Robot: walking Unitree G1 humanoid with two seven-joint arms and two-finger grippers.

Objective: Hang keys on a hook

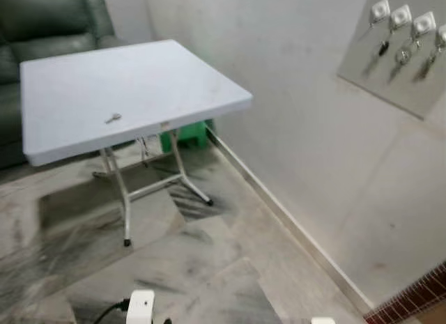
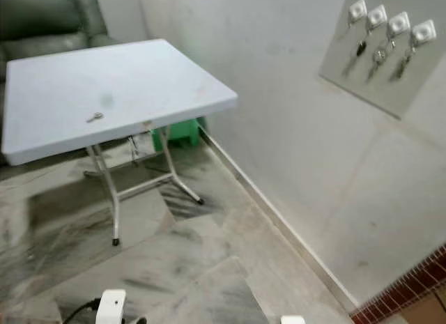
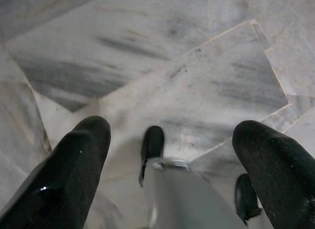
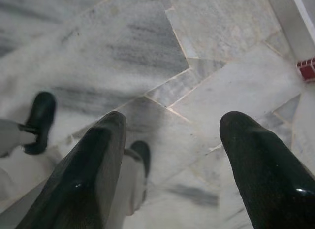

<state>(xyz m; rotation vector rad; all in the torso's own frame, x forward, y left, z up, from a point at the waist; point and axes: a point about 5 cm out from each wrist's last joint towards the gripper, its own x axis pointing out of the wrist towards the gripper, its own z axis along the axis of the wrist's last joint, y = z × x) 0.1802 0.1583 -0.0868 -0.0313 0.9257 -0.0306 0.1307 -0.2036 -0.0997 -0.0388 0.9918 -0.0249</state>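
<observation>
I see a key [image 1: 113,118] on the white table [image 1: 174,80], both grippers [image 3: 172,155] [image 4: 172,150] hanging wide apart, wall hooks [image 1: 408,21] beyond.

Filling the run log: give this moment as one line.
small metal key: on white folding table | wall hooks: three hold keys | left hand: open, idle | right hand: open, idle

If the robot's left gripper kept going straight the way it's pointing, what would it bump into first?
Probably the marble floor. The left gripper hangs open, pointing down at the tiles, with nothing else between its fingers except the robot's own foot lower down.
</observation>
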